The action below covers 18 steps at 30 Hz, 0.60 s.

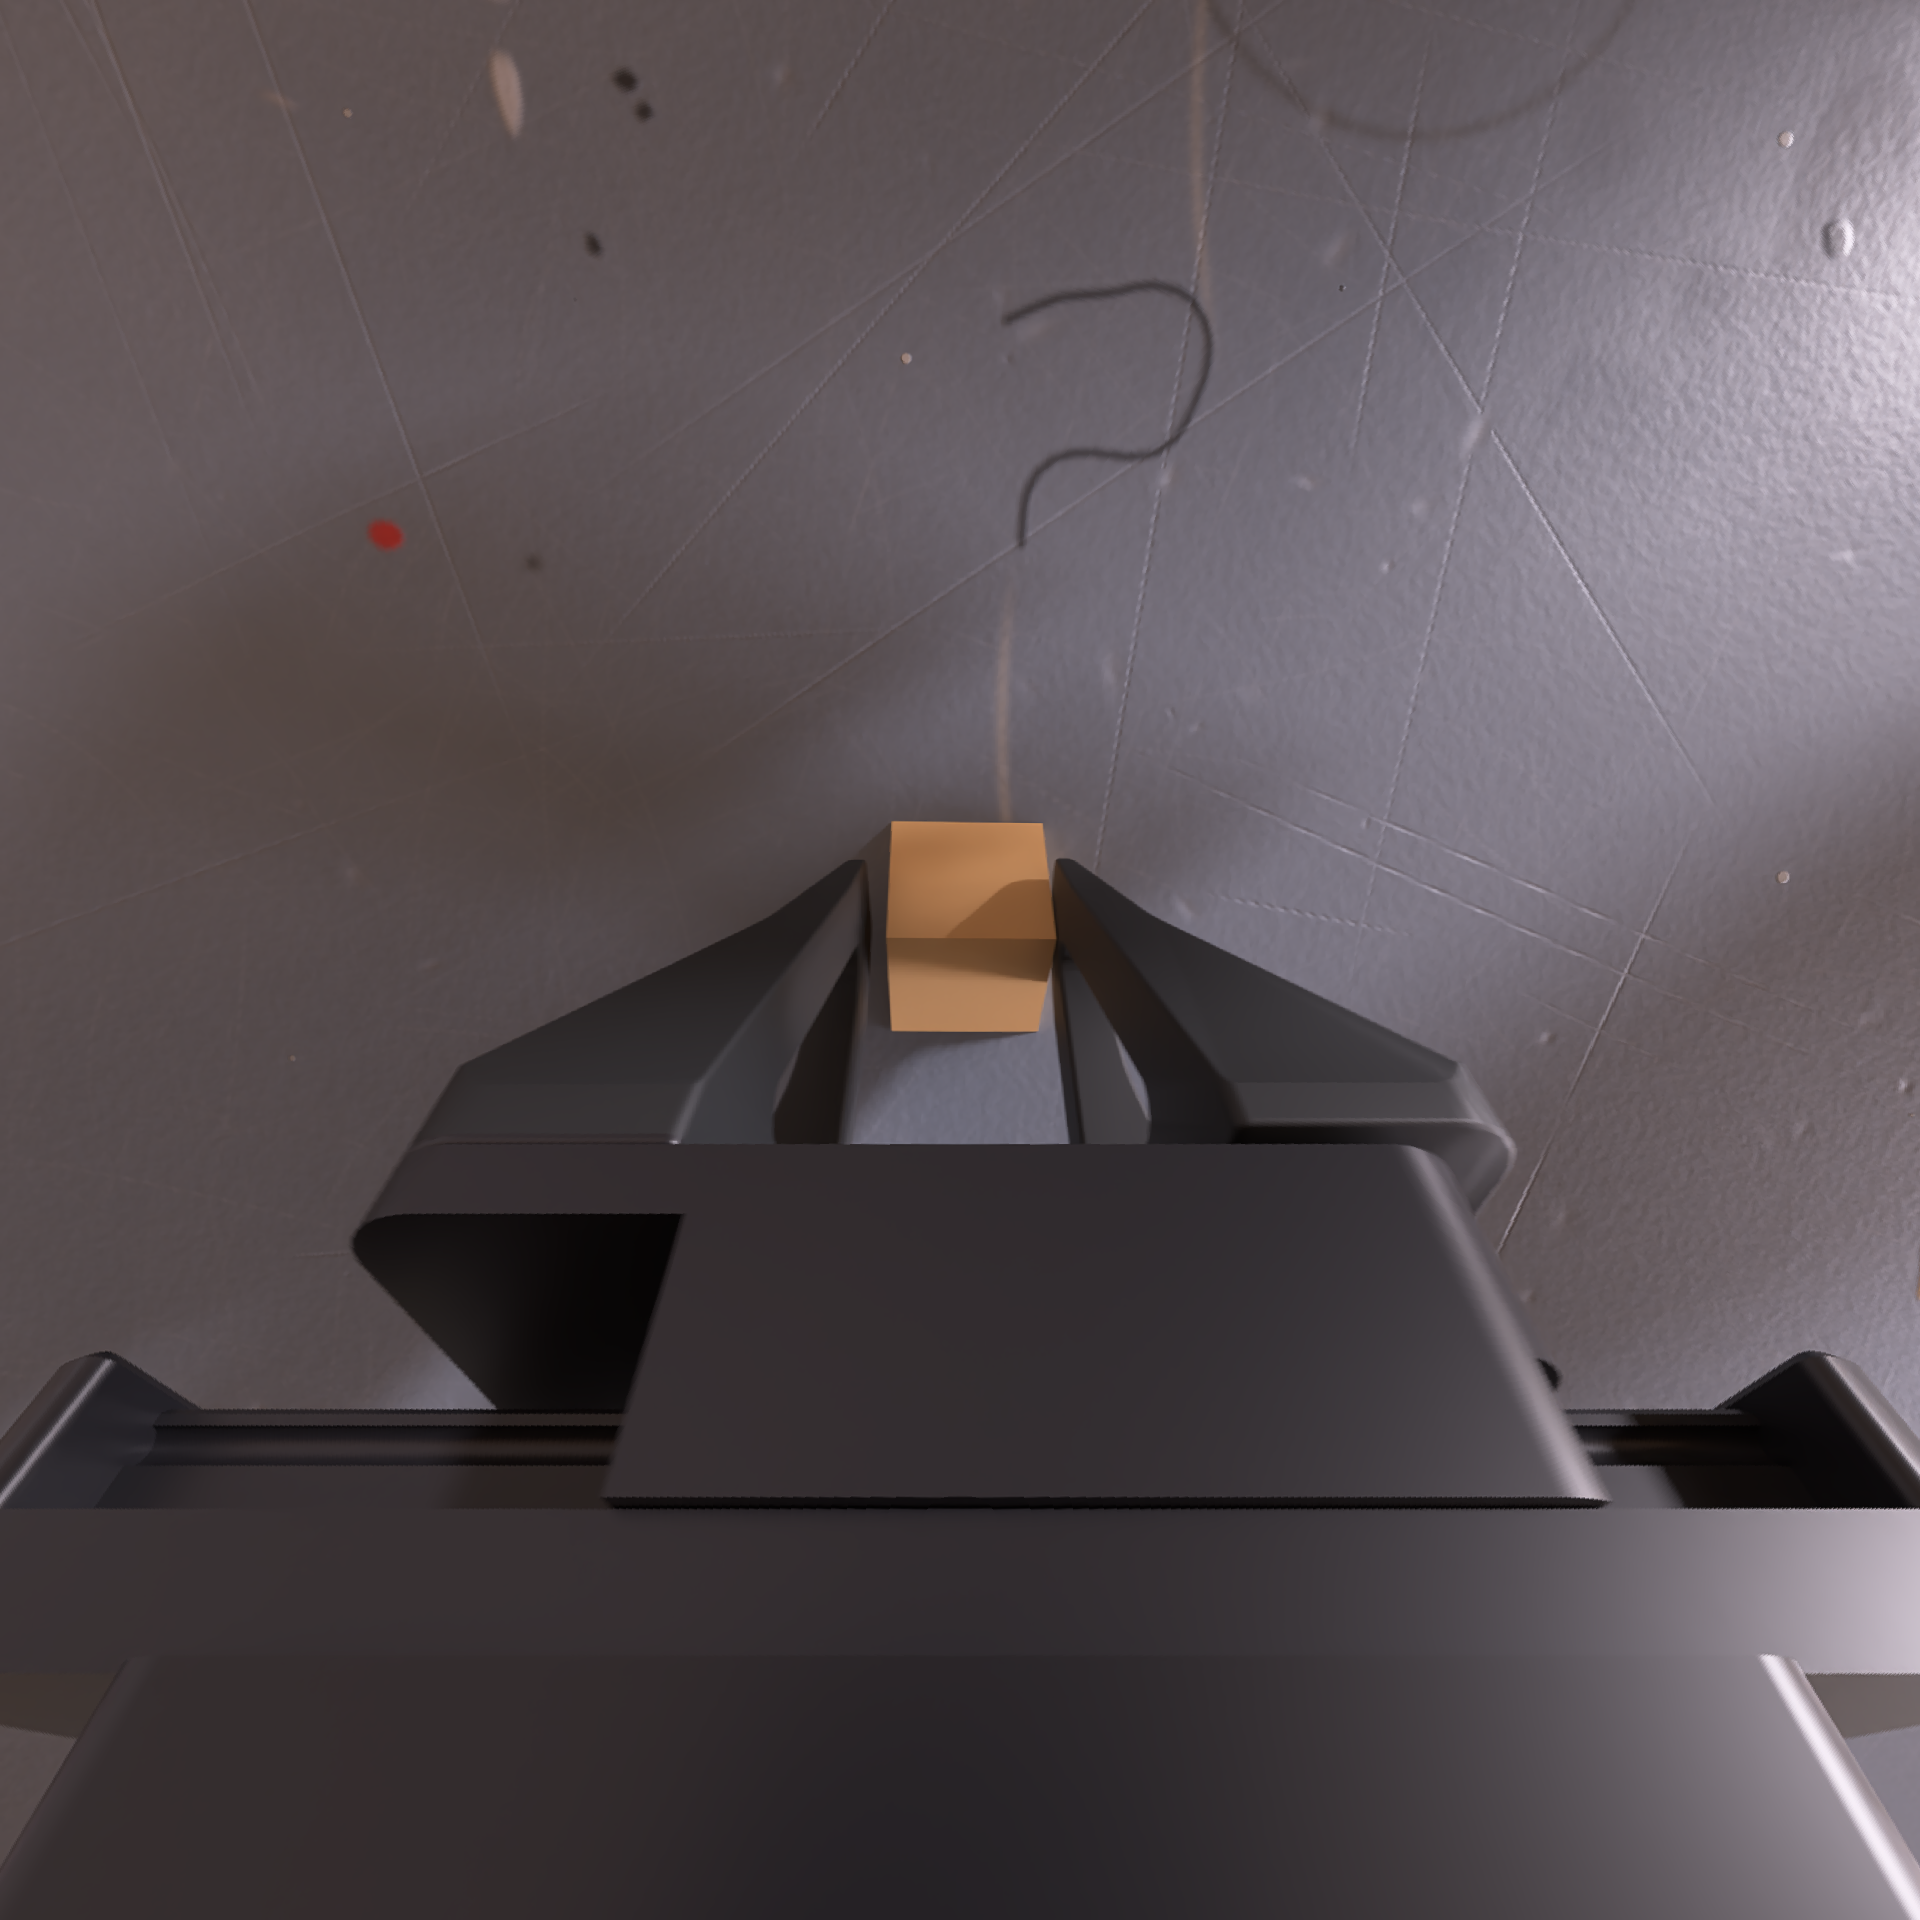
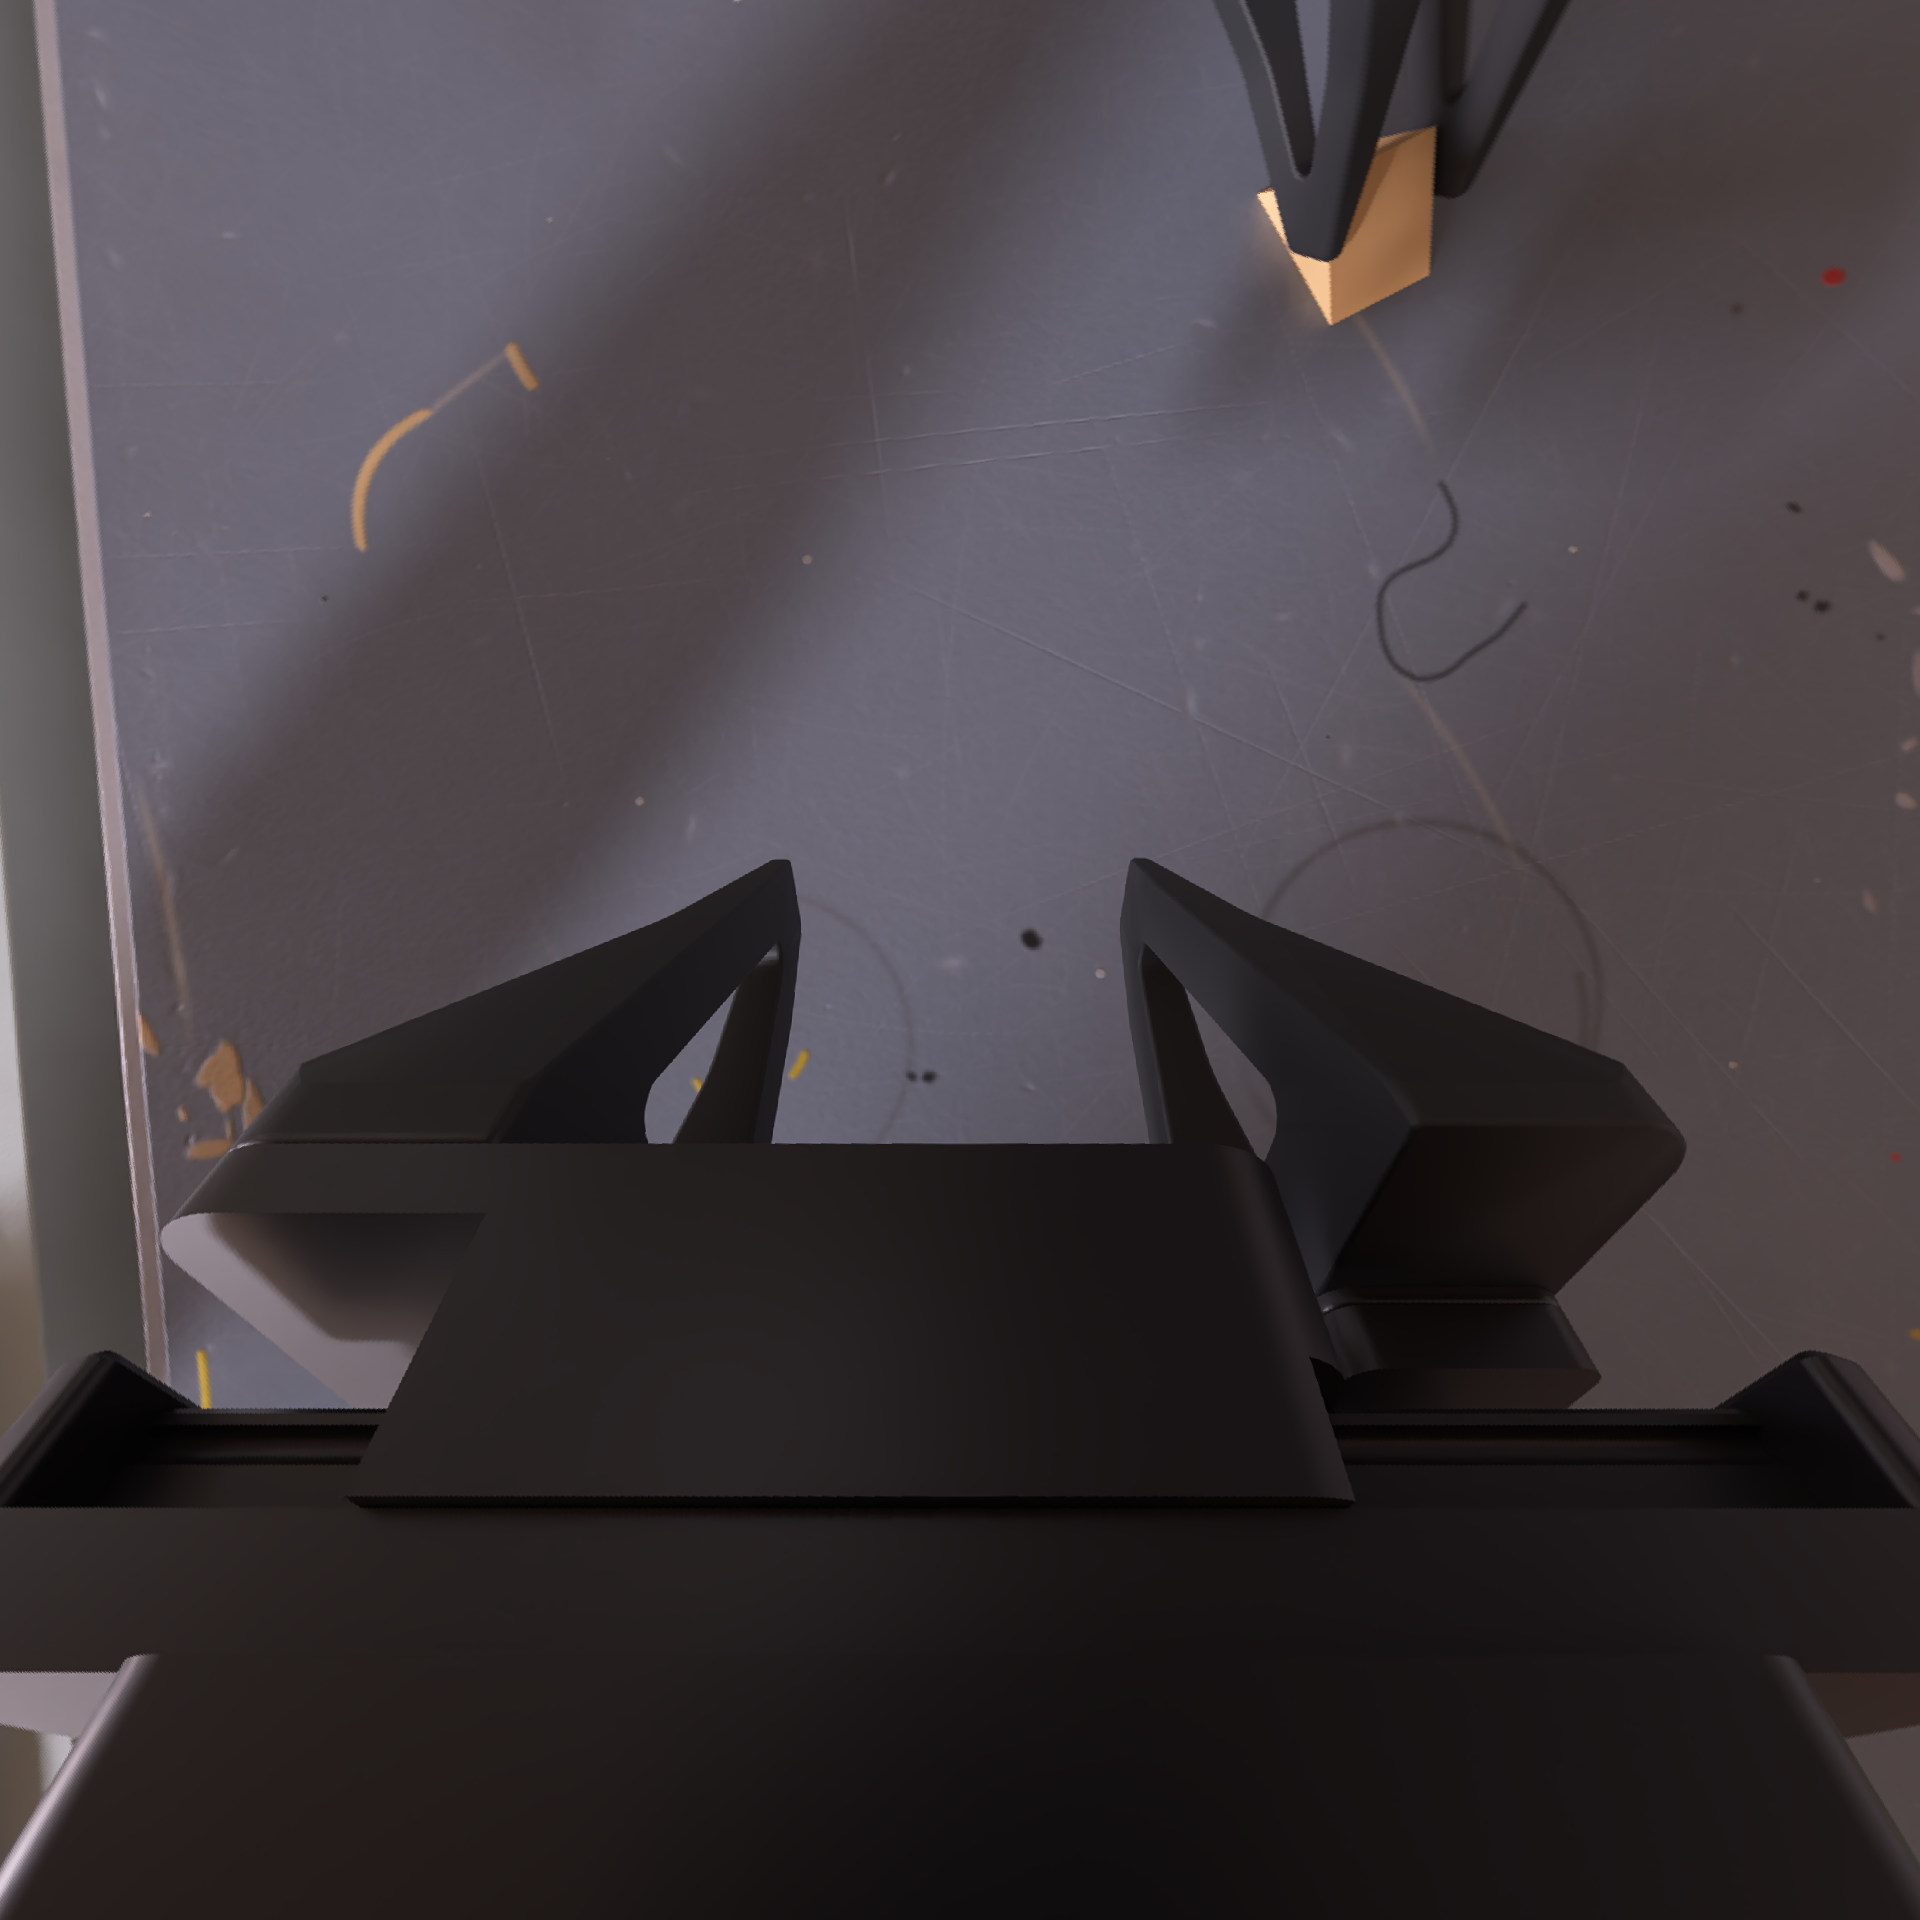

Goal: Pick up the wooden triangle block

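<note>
Scratched grey tabletop (image 1: 1455,520), flecked with paint and marked with a dark squiggle (image 1: 1122,405), fills both views. Above it, the left gripper (image 1: 961,914) pinches the wooden triangle block (image 1: 966,925) between its two fingers, one pressed on each side. From the right wrist view the block (image 2: 1382,239) seems to rest on the surface, though the angle leaves that unsure. Well apart, the right gripper (image 2: 961,935) hovers with fingers spread, holding nothing
</note>
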Motion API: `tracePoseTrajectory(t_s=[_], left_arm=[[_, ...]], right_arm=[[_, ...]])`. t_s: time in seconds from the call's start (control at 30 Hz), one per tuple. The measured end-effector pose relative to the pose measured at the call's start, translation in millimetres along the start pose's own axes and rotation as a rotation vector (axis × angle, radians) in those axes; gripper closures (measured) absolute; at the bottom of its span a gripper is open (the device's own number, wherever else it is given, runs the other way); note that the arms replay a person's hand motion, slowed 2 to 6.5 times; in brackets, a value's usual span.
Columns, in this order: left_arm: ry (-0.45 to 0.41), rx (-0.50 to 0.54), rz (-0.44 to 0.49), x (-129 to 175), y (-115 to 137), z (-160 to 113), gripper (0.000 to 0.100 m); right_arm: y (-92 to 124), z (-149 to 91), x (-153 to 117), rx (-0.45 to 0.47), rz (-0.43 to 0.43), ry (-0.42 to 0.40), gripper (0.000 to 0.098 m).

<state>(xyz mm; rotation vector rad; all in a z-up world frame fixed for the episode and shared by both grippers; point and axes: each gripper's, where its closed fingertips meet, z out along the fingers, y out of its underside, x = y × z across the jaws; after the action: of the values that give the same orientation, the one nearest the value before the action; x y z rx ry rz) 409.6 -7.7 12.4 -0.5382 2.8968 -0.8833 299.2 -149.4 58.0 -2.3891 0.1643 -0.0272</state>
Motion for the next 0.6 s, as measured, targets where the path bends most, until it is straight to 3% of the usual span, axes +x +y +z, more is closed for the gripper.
tracePoseTrajectory(t_s=[0.07, 0.3, 0.47, 0.6], left_arm=[[0.0, 0.002, 0.003, 0.5, 0.1, -0.1, 0.075], [-0.001, 0.013, 0.011, 1.5, -0.3, -0.2, 0.075], [0.005, 0.017, 0.012, 2.9, -0.4, -0.1, 0.075], [0.018, 0.025, 0.011, 6.0, -0.4, -0.2, 0.075]], right_arm=[[-1.5, 0.4, 5.0, 0.003, 0.007, 0.018, 0.045], [-1.6, -1.3, 25.1, 0.011, 0.054, 0.089, 0.0454], [6.5, -0.8, 37.1, -0.031, 0.075, 0.122, 0.0466], [13.5, 2.3, 44.9, -0.078, 0.082, 0.129, 0.0532]])
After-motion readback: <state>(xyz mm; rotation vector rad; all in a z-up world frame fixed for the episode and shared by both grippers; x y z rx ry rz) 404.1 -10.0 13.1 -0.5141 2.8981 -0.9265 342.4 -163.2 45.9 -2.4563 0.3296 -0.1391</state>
